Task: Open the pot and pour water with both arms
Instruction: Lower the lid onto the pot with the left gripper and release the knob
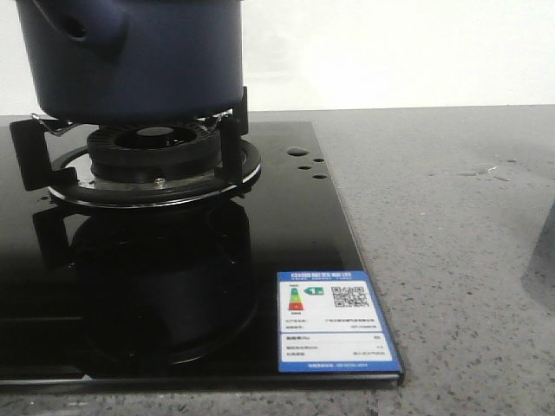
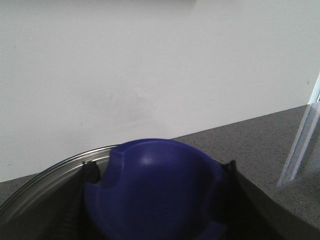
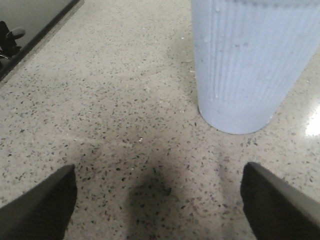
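The dark navy pot (image 1: 130, 56) stands on the gas burner (image 1: 156, 147) at the far left of the front view, with its stubby holed handle (image 1: 76, 26) showing. Its top is cut off by the frame. In the left wrist view my left gripper (image 2: 160, 169) is shut on a round blue knob (image 2: 155, 195) that sits on a silvery metal lid (image 2: 50, 175). My right gripper (image 3: 159, 172) is open and empty, low over the speckled counter (image 3: 125, 100). Neither gripper shows in the front view.
A pale blue ribbed container (image 3: 245, 65) stands on the counter just beyond the right gripper. The black glass cooktop (image 1: 286, 225) carries an energy label (image 1: 334, 322); its edge shows in the right wrist view (image 3: 35, 20). A blurred grey shape (image 1: 542, 260) sits at the right.
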Tool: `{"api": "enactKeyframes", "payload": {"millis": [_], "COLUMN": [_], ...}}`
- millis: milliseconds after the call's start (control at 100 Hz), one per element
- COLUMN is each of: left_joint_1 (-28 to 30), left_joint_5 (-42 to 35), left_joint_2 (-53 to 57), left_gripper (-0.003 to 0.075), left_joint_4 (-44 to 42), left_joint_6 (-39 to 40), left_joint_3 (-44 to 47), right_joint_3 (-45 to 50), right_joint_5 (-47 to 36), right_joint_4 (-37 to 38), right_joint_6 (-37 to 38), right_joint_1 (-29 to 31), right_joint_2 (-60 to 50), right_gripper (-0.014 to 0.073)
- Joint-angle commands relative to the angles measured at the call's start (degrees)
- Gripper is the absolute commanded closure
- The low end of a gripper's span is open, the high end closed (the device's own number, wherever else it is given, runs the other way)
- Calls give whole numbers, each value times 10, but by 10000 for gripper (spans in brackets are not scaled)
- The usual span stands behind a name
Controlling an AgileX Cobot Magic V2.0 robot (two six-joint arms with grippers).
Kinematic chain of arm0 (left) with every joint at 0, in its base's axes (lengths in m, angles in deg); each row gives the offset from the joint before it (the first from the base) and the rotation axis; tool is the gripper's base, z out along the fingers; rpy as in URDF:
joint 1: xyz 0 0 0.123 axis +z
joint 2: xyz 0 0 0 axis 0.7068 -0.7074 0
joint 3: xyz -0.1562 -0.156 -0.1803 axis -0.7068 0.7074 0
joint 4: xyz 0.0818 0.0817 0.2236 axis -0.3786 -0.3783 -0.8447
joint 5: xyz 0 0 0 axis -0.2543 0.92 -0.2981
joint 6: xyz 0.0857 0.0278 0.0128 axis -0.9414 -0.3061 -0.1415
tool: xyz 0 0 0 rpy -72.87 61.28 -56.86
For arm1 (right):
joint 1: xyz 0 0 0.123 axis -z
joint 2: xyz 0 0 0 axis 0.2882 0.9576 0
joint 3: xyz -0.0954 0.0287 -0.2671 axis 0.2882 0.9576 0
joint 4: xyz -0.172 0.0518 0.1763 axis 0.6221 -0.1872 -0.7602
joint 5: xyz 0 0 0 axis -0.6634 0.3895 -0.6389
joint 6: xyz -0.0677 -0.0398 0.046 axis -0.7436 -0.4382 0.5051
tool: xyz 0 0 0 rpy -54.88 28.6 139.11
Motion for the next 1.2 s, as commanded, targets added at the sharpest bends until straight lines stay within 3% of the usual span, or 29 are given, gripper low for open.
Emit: {"api": "enactKeyframes", "payload": {"millis": [0, 180, 380, 630, 720, 810, 900, 1010, 1110, 1150, 1190], "left_joint_1": [-4, -4, -4, -4, 2, 17, 44, 89, 126, 139, 151], "left_joint_5": [-61, -54, -54, -54, -54, -51, -35, 5, 52, 76, 104], "left_joint_2": [17, 17, 19, 80, 116, 154, 191, 227, 252, 261, 269], "left_gripper": [381, 361, 153, 149, 150, 157, 231, 421, 636, 730, 736], "left_joint_4": [-2, -2, -2, -2, -2, -3, -10, -19, -19, -22, -29], "left_joint_6": [3, 3, 3, 3, -2, -2, -2, -2, -2, -2, -2], "left_joint_3": [-19, -19, -19, -19, -19, -19, -19, -19, -19, -19, -19], "right_joint_3": [-14, -14, -14, -14, -17, -17, -17, -27, -66, -85, -102], "right_joint_5": [-33, -33, -33, -64, -111, -186, -276, -380, -351, -319, -290], "right_joint_4": [0, 0, 0, 0, 0, 0, 0, 0, 0, 0, 1], "right_joint_6": [0, 0, 0, 0, 0, 0, 0, 0, 0, -1, -1], "right_joint_1": [0, 0, 0, 0, 0, 0, 0, 1, 1, 1, 1], "right_joint_2": [-3, -3, -3, -3, -5, -13, -16, -16, -16, -16, -16], "right_gripper": [-6, -6, -6, -6, 0, 67, 210, 449, 665, 653, 653]}}
